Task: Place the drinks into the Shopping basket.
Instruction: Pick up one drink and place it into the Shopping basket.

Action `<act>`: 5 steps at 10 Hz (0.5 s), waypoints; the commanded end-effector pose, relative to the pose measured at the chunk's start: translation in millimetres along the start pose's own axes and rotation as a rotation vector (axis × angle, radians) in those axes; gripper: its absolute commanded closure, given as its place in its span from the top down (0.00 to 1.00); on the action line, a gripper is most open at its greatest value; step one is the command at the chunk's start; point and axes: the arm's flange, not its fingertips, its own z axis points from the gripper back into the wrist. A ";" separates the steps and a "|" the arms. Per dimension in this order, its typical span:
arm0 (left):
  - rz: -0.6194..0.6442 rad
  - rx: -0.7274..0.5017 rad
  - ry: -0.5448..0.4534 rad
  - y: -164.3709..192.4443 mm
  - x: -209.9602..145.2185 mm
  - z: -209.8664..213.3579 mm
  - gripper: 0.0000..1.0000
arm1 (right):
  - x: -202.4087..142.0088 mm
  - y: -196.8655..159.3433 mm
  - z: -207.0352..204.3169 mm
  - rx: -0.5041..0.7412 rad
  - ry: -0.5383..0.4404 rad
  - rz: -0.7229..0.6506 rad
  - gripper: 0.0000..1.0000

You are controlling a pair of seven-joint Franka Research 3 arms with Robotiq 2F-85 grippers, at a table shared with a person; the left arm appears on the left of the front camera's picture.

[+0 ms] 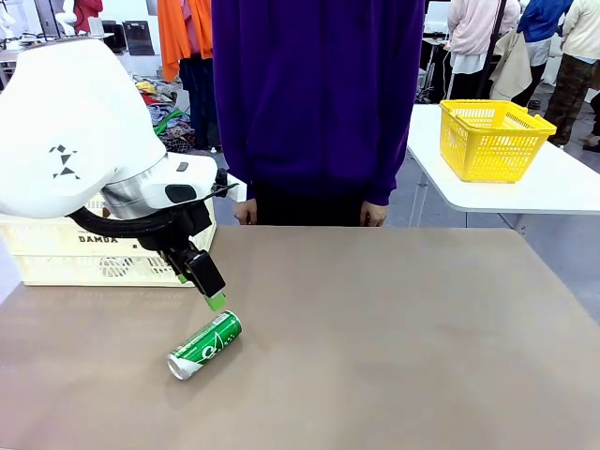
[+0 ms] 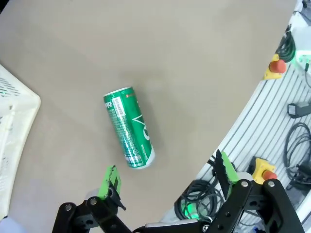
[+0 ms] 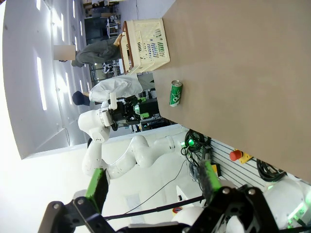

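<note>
**Left gripper open above the green can**

Your left gripper (image 2: pixel 167 177) hangs with its jaws spread wide and empty, just over the green can (image 1: pixel 204 345), which lies on its side on the table (image 1: pixel 394 356). Your Shopping basket (image 1: pixel 56 253) sits at the table's left edge. Your right gripper (image 3: pixel 153 179) is spread too, holding nothing.

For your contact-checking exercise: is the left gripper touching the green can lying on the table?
Apart. The left wrist view shows bare table between the green can and the left gripper's open fingers, which hover short of it.
</note>
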 end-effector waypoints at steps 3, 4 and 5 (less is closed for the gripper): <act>0.026 0.099 0.018 17.6 -5.9 -45.3 1.00 | -2.0 3.4 1.4 -0.013 0.008 -0.014 1.00; 0.031 0.098 0.034 21.4 -8.8 -60.3 1.00 | -2.0 3.4 1.4 -0.013 0.008 -0.014 1.00; 0.043 0.119 0.057 24.8 -11.4 -76.4 1.00 | -2.0 3.4 1.4 -0.013 0.008 -0.014 1.00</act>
